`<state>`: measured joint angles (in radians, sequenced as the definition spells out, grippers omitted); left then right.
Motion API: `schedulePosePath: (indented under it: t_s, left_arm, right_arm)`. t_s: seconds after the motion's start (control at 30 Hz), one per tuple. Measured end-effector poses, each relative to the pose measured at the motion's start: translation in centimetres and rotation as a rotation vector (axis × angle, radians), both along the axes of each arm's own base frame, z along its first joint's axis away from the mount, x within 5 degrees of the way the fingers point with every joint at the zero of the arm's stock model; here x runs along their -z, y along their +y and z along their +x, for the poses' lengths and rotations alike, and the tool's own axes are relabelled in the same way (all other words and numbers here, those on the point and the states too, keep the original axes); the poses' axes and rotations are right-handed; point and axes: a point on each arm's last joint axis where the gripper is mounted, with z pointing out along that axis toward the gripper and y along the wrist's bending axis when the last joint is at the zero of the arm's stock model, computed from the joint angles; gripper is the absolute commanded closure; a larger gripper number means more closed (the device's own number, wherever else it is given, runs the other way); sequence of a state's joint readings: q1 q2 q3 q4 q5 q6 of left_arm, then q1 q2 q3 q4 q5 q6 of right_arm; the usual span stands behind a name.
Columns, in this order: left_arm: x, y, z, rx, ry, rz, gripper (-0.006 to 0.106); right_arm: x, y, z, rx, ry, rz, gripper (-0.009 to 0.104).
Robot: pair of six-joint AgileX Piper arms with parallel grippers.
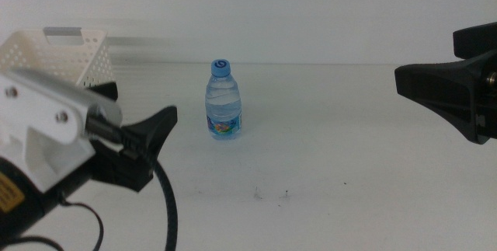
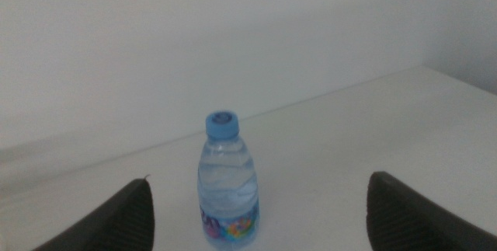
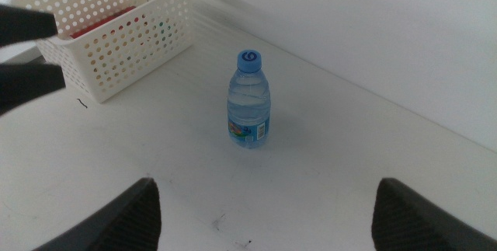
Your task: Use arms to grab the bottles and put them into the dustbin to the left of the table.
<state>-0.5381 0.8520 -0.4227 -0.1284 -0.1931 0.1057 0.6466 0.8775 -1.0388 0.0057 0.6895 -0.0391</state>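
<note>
White table (image 1: 349, 165) is carrying two things. Water bottle (image 1: 224, 99), blue cap, is standing upright near the middle, toward the far edge. White holed basket (image 1: 66, 53) is sitting at the far left, well apart from the bottle. A few dark specks (image 1: 268, 195) are lying nearer, right of centre.

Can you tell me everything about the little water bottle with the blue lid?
The water bottle is small, clear plastic, with a blue cap screwed on and a colourful label near its base. It looks full of water. It stands upright on the white table, alone, right of the white basket. Nothing touches it except the table.
</note>
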Motion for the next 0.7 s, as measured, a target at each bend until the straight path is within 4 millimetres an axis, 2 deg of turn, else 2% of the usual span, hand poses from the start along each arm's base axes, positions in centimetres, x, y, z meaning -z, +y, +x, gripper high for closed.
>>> schedulePosePath:
  t_s: [0.17, 0.53, 0.7]
  left_arm:
    - [1.9, 0.3, -0.4, -0.011, 0.03, -0.015, 0.007]
    - [2.3, 0.3, -0.5, -0.007, 0.059, 0.001, 0.007]
    - [3.1, 0.5, -0.8, -0.01, 0.062, 0.005, 0.007]
  right_arm:
    - [0.0, 0.0, 0.0, 0.0, 0.0, 0.0, 0.01]
    - [0.0, 0.0, 0.0, 0.0, 0.0, 0.0, 0.01]
    - [0.0, 0.0, 0.0, 0.0, 0.0, 0.0, 0.01]
